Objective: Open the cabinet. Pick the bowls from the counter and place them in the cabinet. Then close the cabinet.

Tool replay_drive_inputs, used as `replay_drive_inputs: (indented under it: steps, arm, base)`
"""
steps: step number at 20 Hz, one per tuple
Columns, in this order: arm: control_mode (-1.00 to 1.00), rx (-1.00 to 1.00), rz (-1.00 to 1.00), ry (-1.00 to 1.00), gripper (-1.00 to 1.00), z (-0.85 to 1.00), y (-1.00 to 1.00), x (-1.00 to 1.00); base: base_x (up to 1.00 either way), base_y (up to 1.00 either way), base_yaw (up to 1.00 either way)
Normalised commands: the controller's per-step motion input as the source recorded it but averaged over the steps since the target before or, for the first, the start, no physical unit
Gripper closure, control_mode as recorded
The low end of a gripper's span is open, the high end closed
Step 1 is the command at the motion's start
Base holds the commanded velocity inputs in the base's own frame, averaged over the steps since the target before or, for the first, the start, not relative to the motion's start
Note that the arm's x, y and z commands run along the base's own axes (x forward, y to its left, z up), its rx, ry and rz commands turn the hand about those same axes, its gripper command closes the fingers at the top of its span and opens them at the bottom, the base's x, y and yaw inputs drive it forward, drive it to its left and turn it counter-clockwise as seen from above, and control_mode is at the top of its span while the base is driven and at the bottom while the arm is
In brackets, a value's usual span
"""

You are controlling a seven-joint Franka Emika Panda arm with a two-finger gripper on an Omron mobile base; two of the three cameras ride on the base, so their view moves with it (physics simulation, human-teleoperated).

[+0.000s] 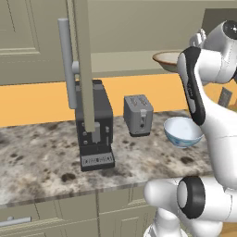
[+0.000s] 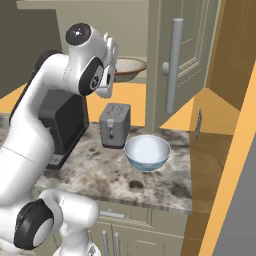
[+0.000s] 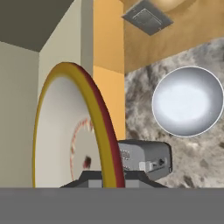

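The jaws pinch the tan bowl (image 2: 126, 69) at the top middle, while the white bowl (image 2: 147, 152) sits on the worktop (image 2: 100, 172).

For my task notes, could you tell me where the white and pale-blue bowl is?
The white and pale-blue bowl sits on the counter, just right of the toaster, below the open cabinet door.

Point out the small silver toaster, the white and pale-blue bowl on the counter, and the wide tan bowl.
Small silver toaster (image 2: 114, 126), right base view, front face.
White and pale-blue bowl (image 2: 147, 151), right base view, inside hollow.
Wide tan bowl (image 3: 59, 131), hand view, cream inside.
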Motion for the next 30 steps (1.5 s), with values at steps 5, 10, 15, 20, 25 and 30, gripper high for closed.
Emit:
replay_drive_inputs:
  steps: [5, 10, 15, 20, 25, 30]
  arm:
    - [-1.00, 0.06, -0.03, 0.00, 1.00, -0.22, -0.24, 0.58]
    - [-1.00, 0.06, 0.00, -0.01, 1.00, -0.07, -0.27, 0.49]
    - [-1.00, 0.04, 0.00, 0.01, 1.00, 0.00, -0.25, 0.55]
    - [-1.00, 0.02, 0.00, 0.07, 1.00, 0.00, -0.21, 0.59]
    - [-1.00, 0.00, 0.00, 0.03, 1.00, 0.00, -0.17, 0.57]
    - [-1.00, 0.00, 0.00, 0.00, 1.00, -0.03, -0.23, 0.44]
  base:
    - [0.00, 0.00, 0.00]
    - [0.00, 0.00, 0.00]
    - [0.00, 0.00, 0.00]
    - [0.00, 0.00, 0.00]
    - [0.00, 0.00, 0.00]
    - [0.00, 0.00, 0.00]
